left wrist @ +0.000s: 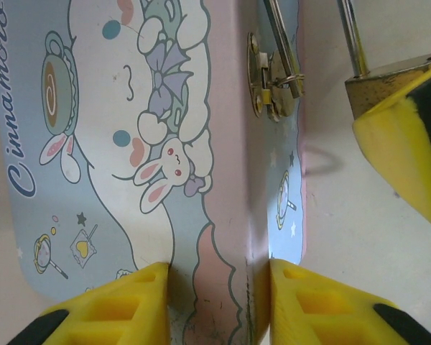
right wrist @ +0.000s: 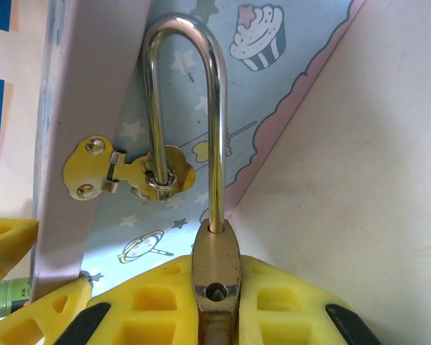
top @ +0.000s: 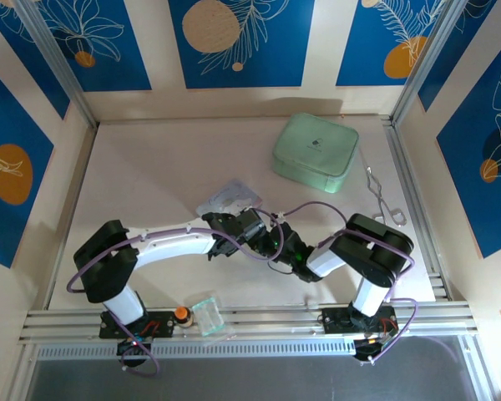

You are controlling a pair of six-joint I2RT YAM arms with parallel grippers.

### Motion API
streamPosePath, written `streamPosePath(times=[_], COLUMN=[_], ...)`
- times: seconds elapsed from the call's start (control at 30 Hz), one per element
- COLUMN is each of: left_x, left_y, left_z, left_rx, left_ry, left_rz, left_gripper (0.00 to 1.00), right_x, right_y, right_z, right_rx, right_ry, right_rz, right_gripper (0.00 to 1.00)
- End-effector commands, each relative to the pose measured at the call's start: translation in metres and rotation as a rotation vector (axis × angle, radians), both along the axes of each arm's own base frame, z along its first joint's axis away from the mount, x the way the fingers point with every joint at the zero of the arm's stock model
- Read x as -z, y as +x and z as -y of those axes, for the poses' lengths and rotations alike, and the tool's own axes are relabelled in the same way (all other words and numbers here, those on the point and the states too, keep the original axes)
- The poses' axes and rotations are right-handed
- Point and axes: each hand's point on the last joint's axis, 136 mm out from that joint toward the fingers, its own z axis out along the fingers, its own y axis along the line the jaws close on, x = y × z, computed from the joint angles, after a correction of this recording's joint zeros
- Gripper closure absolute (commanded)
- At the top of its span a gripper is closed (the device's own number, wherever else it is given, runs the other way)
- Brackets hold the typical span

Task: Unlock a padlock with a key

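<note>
Right wrist view, nearest first: the right gripper [right wrist: 215,320] is clamped on the padlock [right wrist: 215,266], with a yellow pad on each flat side of the brass body. A round hole in the body faces the lens; you cannot tell whether it is the keyway. The shackle [right wrist: 217,144] rises from the body, and its other leg passes through the loop of the hasp [right wrist: 140,172] on the tin [right wrist: 294,93]. That leg is free of the body, so the lock is open.

Left wrist view: the left gripper [left wrist: 219,305] is closed across the tin's edge, one finger on the cartoon lid and one on the side wall, so the tin is braced.

Judged step: work the free shackle leg out of the hasp.
- Both grippers are full, so free the leg before you release anything.
- Hold the body square and put no hard pull on the thin shackle or hasp.
- Let the left clamp take the reaction when the leg slides out.

Top external, further off: the tongs [top: 382,196] and green case [top: 315,153] lie well apart from the work, so they should not get in your way
</note>
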Motion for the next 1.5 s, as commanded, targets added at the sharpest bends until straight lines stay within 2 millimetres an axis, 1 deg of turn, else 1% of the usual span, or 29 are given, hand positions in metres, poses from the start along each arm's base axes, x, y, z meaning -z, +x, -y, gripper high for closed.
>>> streamPosePath(times=[0.0, 0.13, 0.23, 0.3, 0.4, 0.47, 0.53, 0.6, 0.67, 0.8, 0.9, 0.97, 1.07, 1.13, 1.27, 1.47], left_x=[0.027, 0.021, 0.016, 0.015, 0.017, 0.019, 0.018, 0.017, 0.013, 0.002, -0.005, -0.009, -0.012, -0.012, -0.011, -0.013], left_y=[-0.03, -0.028, -0.026, -0.025, -0.024, -0.024, -0.023, -0.022, -0.018, -0.004, 0.002, 0.005, 0.01, 0.015, 0.024, 0.03], left_z=[-0.001, -0.001, -0.004, -0.005, -0.008, -0.01, -0.012, -0.012, -0.011, -0.015, -0.016, -0.018, -0.022, -0.03, -0.049, -0.06], left_rx=[0.058, 0.059, 0.051, 0.05, 0.039, 0.029, 0.017, 0.005, -0.001, -0.042, -0.07, -0.094, -0.127, -0.159, -0.244, -0.296], left_ry=[0.043, 0.045, 0.052, 0.046, 0.055, 0.064, 0.066, 0.055, 0.044, 0.057, 0.025, 0.009, -0.006, 0.002, 0.007, 0.012], left_rz=[-0.169, -0.146, -0.125, -0.109, -0.1, -0.099, -0.09, -0.076, -0.057, 0.024, 0.061, 0.08, 0.09, 0.102, 0.105, 0.122], left_gripper=[0.67, 0.68, 0.68, 0.68, 0.68, 0.68, 0.68, 0.67, 0.64, 0.54, 0.48, 0.41, 0.34, 0.3, 0.3, 0.26], right_x=[-0.019, -0.015, -0.015, -0.018, -0.017, -0.015, -0.011, -0.009, 0.001, 0.024, 0.034, 0.04, 0.049, 0.048, 0.047, 0.04], right_y=[0.019, 0.025, 0.026, 0.025, 0.025, 0.024, 0.023, 0.023, 0.018, -0.002, -0.017, -0.027, -0.04, -0.047, -0.052, -0.055], right_z=[-0.008, -0.01, -0.004, -0.003, 0.001, 0.002, 0.007, 0.006, 0.007, 0.021, 0.03, 0.036, 0.046, 0.051, 0.069, 0.086], right_rx=[0.033, 0.042, 0.059, 0.055, 0.061, 0.057, 0.064, 0.028, -0.004, -0.057, -0.114, -0.151, -0.201, -0.238, -0.296, -0.331], right_ry=[0.081, 0.11, 0.117, 0.112, 0.112, 0.115, 0.108, 0.102, 0.073, -0.047, -0.099, -0.131, -0.153, -0.162, -0.268, -0.337], right_rz=[0.077, 0.059, 0.062, 0.069, 0.055, 0.042, 0.023, 0.0, -0.058, -0.21, -0.297, -0.357, -0.453, -0.492, -0.557, -0.59], right_gripper=[0.96, 0.96, 0.96, 0.96, 0.97, 0.97, 0.97, 0.97, 0.97, 0.97, 0.97, 0.97, 0.96, 0.96, 0.94, 0.93])
